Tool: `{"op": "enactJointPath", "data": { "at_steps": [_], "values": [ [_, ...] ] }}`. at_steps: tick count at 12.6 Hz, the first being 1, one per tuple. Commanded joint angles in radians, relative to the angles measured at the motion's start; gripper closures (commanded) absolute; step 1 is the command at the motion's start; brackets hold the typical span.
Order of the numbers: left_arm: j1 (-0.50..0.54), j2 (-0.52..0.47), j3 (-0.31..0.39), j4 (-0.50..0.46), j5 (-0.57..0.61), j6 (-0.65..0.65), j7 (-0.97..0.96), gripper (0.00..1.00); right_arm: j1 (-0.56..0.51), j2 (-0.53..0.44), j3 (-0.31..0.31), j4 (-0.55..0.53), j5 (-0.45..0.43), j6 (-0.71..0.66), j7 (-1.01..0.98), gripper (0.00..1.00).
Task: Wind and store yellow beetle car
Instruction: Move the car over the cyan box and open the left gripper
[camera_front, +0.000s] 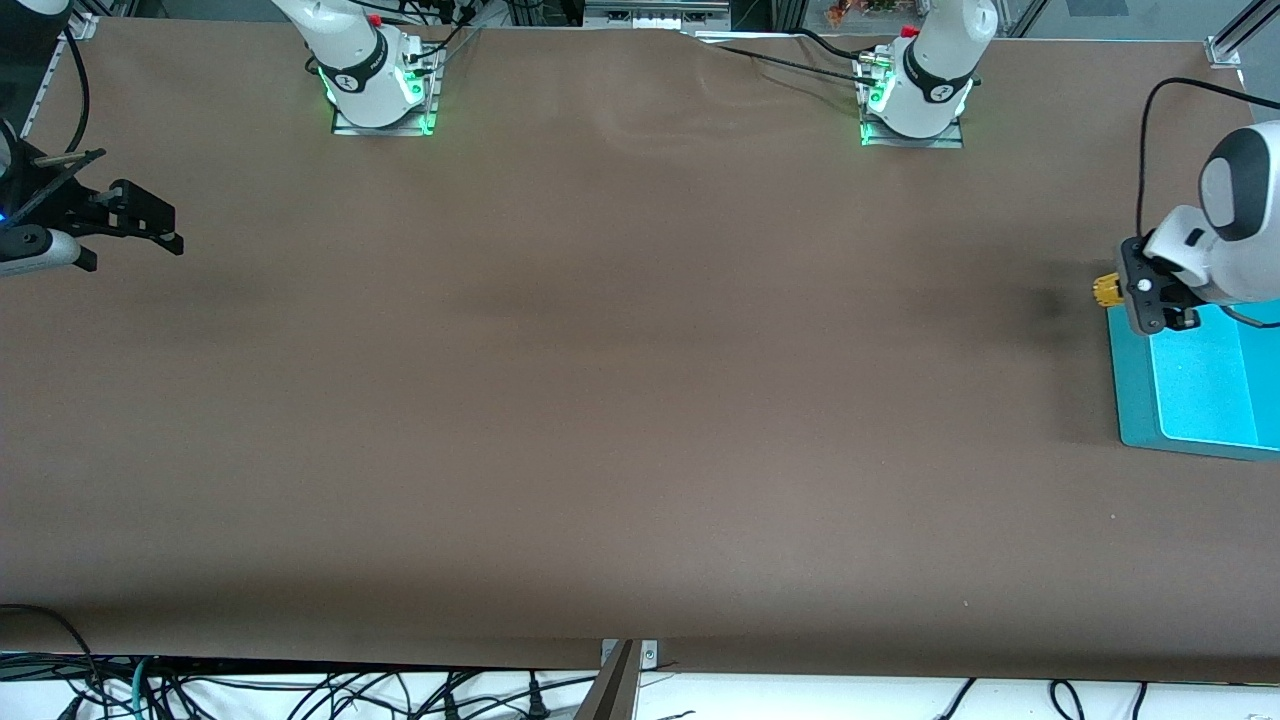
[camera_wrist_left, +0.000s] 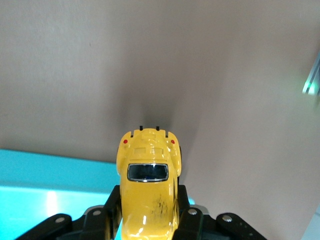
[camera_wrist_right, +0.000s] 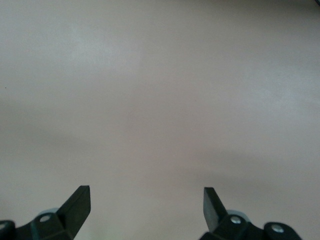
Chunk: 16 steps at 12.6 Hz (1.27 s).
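The yellow beetle car (camera_wrist_left: 149, 185) is clamped between the black fingers of my left gripper (camera_wrist_left: 148, 206), which is shut on its body. Its rounded end with two red lights sticks out past the fingertips. In the front view the car (camera_front: 1106, 290) and the left gripper (camera_front: 1124, 290) hang over the edge of a teal tray (camera_front: 1135, 400) at the left arm's end of the table. My right gripper (camera_front: 165, 228) waits at the right arm's end of the table. It is open (camera_wrist_right: 146, 200), with only bare brown table between its fingers.
The teal tray (camera_wrist_left: 45, 172) has a darker rim and a lighter, shiny inside with nothing lying in the part that shows. Brown table surface (camera_front: 620, 380) stretches between the two arms. Cables hang below the table's near edge (camera_front: 300, 690).
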Motion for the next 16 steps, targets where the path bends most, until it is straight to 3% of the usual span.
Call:
{"op": "enactJointPath", "data": {
  "at_steps": [1,6,10,11,12,13,16],
  "values": [
    [0.06,0.085,0.042,0.086,0.023,0.067,0.181,0.83,-0.001,0.007,0.0,0.02,-0.003,-0.009,0.012,0.0],
    [0.189,0.232,0.044,0.081,0.02,0.431,0.459,0.81,-0.001,0.007,0.0,0.02,-0.003,-0.009,0.012,0.0],
    [0.237,0.385,0.042,0.083,-0.005,0.675,0.516,0.77,-0.001,0.011,0.0,0.02,-0.003,-0.009,0.012,0.0],
    [0.236,0.392,0.042,0.078,-0.005,0.675,0.516,0.67,-0.001,0.012,0.0,0.02,-0.003,-0.009,0.012,0.0],
    [0.236,0.406,0.042,0.08,-0.005,0.678,0.514,0.5,-0.001,0.012,0.0,0.02,-0.003,-0.009,0.012,0.0],
    [0.236,0.418,0.042,0.078,-0.035,0.7,0.513,0.0,-0.001,0.012,0.0,0.02,-0.003,-0.009,0.012,0.0],
    [0.229,0.401,0.044,0.074,-0.06,0.711,0.516,0.0,-0.001,0.012,0.0,0.02,-0.003,-0.009,0.012,0.0]
  ]
}}
